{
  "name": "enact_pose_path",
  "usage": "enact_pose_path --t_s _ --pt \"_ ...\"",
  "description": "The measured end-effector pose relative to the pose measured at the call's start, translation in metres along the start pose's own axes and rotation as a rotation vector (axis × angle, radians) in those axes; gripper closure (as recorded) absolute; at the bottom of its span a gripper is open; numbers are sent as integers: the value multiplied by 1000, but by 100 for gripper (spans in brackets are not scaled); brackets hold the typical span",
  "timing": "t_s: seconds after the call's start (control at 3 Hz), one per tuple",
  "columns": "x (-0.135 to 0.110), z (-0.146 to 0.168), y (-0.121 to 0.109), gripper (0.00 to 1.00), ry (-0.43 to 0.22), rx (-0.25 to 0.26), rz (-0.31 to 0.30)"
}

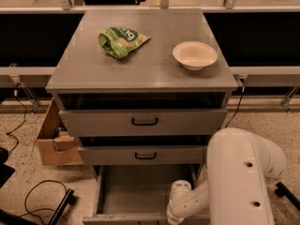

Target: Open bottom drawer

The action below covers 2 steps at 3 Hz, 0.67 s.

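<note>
Gripper: it lies off the lower border, past the white wrist (179, 201) of the robot's bulky white arm (243, 177), so I cannot tell whether it is spread or pressed together. That wrist hangs over the right part of the bottom drawer (140, 196), below the front right corner of the worktop.

The bottom drawer, the lowest of the grey cabinet's three, stands pulled well out past the front edge of the grey worktop (140, 74). Its plain grey interior is bare to view, and its front panel runs along the lower border. Above it sits the middle grey drawer front (112, 156) with a small black loop handle, and above that the taller top grey drawer front (103, 122) with a like handle. A dark gap shows over each of these two.

A crumpled green snack bag (121, 41) lies near the back left corner of the worktop. A shallow cream-coloured round bowl (195, 55) stands upright near the right edge, well apart from the bag.

An open brown cardboard box (54, 139) rests on the speckled floor just beside the cabinet, below the left edge of the worktop. Black cables (40, 196) curl on the floor in front of the box.
</note>
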<state>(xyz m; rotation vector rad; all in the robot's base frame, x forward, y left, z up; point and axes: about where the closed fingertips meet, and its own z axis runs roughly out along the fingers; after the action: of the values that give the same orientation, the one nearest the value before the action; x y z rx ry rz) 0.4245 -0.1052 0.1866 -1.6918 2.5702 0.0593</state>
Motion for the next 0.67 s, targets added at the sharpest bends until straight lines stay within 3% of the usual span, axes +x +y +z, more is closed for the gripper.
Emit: enact_pose_path --t_s 0.67 --pt "0 0 0 39 0 0 0"
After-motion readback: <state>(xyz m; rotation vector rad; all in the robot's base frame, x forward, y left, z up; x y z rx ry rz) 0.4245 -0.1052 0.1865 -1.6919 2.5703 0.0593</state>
